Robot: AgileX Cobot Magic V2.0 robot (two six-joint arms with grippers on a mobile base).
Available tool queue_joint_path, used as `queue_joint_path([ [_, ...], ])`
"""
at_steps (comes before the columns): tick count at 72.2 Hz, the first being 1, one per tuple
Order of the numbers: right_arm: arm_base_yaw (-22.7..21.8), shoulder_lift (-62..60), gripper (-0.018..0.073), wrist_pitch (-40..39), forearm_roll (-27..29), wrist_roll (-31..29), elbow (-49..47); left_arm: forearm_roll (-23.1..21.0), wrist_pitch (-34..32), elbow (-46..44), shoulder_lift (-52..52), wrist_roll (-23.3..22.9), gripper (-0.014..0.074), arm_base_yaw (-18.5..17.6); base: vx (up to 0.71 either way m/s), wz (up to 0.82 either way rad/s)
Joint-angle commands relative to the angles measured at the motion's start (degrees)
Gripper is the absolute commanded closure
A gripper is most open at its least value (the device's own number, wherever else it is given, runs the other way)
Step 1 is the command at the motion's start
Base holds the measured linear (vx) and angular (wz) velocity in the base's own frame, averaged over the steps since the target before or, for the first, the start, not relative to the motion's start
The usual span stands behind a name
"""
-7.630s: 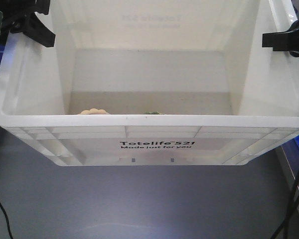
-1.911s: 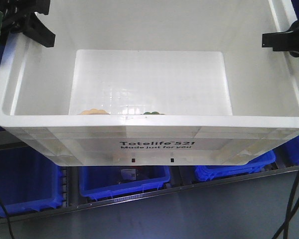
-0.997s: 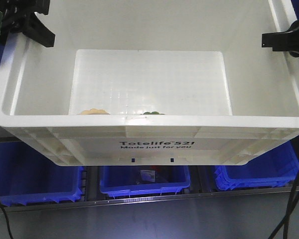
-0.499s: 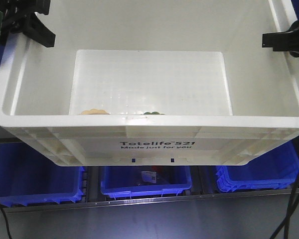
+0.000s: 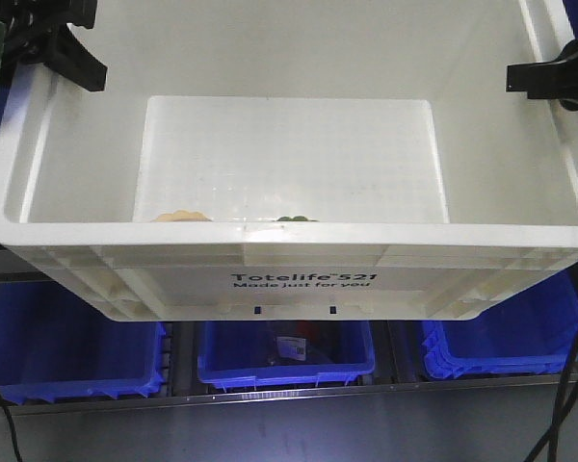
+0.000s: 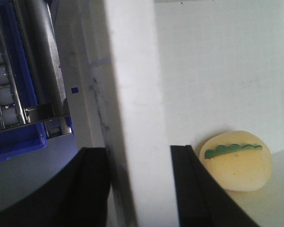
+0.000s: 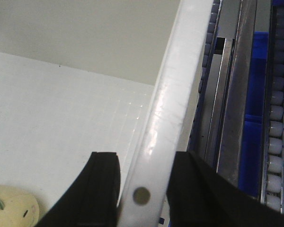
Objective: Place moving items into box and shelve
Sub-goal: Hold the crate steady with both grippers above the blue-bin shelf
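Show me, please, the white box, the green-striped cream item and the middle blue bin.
white box (image 5: 173,279): front view, front wall.
green-striped cream item (image 6: 236,165): left wrist view, rounded body.
middle blue bin (image 5: 270,373): front view, front wall.

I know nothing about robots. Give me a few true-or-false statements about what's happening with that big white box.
1. The left claw and the right claw each clamp a side wall of the white crate. True.
2. The crate is empty. False: a cream soft item with a green wavy stripe lies inside.
3. The bins under the crate are green. False: they are blue.
4. The crate's front carries black print. True.
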Motion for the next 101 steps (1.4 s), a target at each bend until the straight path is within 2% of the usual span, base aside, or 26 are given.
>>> queue_joint_path([
  [1, 0.3, -1.7, 0.0568, -4.7, 5.1, -2.4, -2.5, -6.3, -4.2, -2.8, -2.8, 0.8, 0.0594, -0.5, 0.04, 0.0],
  [101, 0.3, -1.7, 0.0568, -4.6, 5.1, -2.4, -2.5, -6.3, -4.2, -2.8, -2.8, 0.8, 0.0594, -0.5, 0.03, 0.01],
])
